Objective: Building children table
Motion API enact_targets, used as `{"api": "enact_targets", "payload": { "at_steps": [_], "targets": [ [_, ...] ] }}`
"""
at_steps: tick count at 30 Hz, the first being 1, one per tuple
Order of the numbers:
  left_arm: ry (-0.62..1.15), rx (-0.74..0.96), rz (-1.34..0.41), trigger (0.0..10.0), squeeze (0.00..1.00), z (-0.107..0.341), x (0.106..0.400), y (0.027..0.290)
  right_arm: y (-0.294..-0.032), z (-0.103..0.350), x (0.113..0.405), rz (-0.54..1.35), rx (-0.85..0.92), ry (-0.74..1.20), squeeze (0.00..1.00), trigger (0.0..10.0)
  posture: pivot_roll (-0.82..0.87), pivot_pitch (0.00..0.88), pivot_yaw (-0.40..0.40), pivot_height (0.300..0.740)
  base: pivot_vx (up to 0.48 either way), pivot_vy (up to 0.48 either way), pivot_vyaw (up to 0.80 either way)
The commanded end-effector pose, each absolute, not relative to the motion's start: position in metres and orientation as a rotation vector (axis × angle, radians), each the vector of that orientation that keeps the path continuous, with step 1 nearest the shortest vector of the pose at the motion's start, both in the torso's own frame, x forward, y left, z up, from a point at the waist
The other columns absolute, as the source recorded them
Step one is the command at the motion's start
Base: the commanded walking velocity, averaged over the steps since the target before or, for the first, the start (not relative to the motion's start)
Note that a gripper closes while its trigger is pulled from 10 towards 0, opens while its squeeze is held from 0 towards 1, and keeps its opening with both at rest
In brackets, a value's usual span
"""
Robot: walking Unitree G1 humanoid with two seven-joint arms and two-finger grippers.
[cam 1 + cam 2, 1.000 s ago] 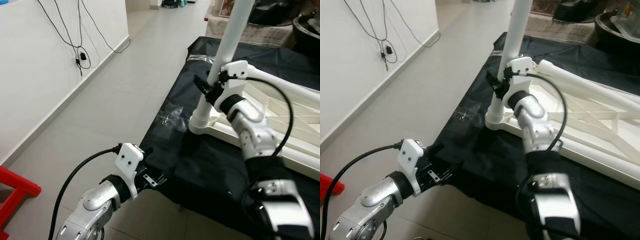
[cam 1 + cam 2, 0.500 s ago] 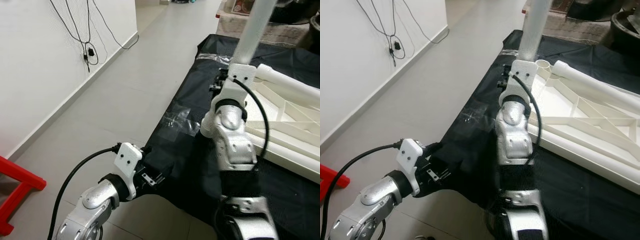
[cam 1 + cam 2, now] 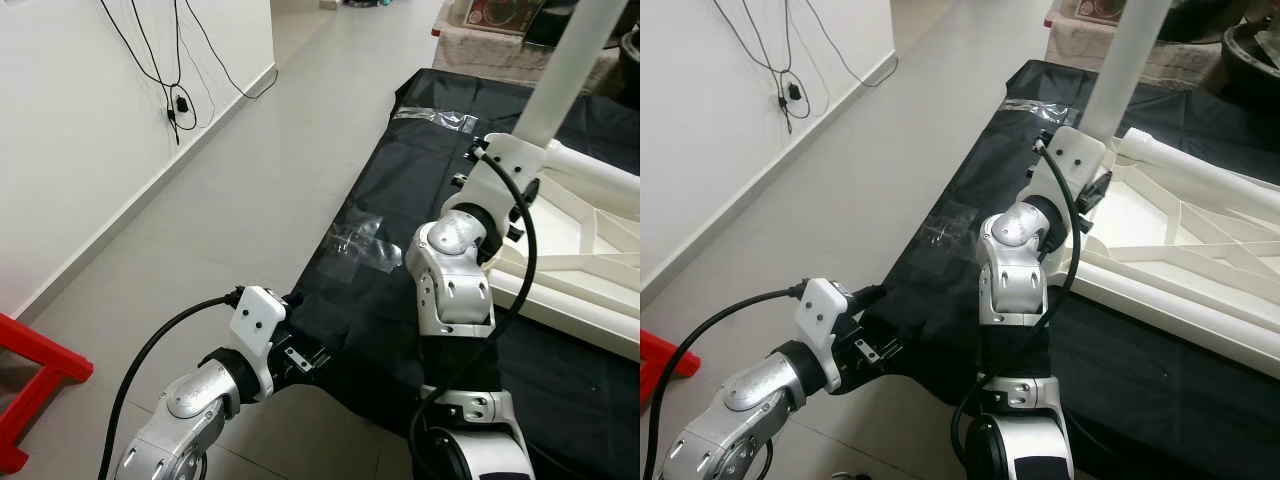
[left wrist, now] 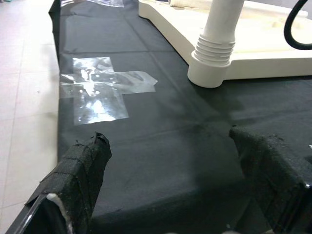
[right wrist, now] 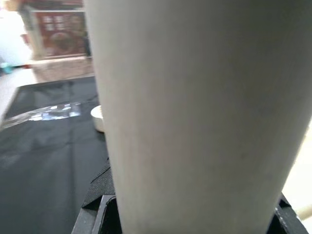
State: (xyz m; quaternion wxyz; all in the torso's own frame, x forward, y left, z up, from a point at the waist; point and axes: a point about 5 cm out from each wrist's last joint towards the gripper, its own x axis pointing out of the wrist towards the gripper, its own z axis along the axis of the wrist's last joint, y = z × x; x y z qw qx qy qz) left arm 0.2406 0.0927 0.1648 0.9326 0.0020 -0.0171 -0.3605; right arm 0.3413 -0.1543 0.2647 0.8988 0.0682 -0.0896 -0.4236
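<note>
While right claw grasps table leg | left claw released, well apart.

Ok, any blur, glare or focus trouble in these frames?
Left and right eye views: sharp and evenly lit, glare only on the clear tape stuck to the black sheet. Left wrist view: crisp, with the same tape shining. Right wrist view: the white table leg sits so close it is soft and featureless, and the background is blurred.
</note>
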Motion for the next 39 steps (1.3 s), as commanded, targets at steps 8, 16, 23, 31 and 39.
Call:
{"api": "enact_targets", "payload": {
  "at_steps": [8, 16, 23, 31, 39],
  "targets": [
    [-0.026, 0.012, -0.763, 10.0, 0.0, 0.162, 0.239, 0.089, -0.16, 0.244, 0.335, -1.043, 0.275, -0.074, 0.0, 10.0, 0.12, 0.186, -0.012, 0.74, 0.0, 0.0, 0.0],
    [-0.027, 0.018, -0.771, 10.0, 0.0, 0.162, 0.24, 0.087, -0.153, 0.24, 0.333, -1.05, 0.326, -0.052, 0.0, 10.0, 0.13, 0.188, -0.006, 0.74, 0.0, 0.0, 0.0],
    [-0.029, 0.014, -0.779, 10.0, 0.0, 0.162, 0.239, 0.086, -0.152, 0.236, 0.333, -1.063, 0.325, -0.023, 0.0, 10.0, 0.12, 0.191, -0.008, 0.74, 0.0, 0.0, 0.0],
    [-0.04, -0.008, -0.916, 10.0, 0.0, 0.164, 0.229, 0.072, -0.153, 0.235, 0.333, -1.083, 0.324, -0.019, 0.0, 10.0, 0.12, 0.192, -0.008, 0.74, 0.0, 0.0, 0.0],
    [-0.033, -0.003, -0.979, 10.0, 0.0, 0.163, 0.222, 0.066, -0.153, 0.234, 0.334, -1.084, 0.332, -0.008, 0.0, 10.0, 0.12, 0.195, -0.008, 0.74, 0.0, 0.0, 0.0]
  ]
}}
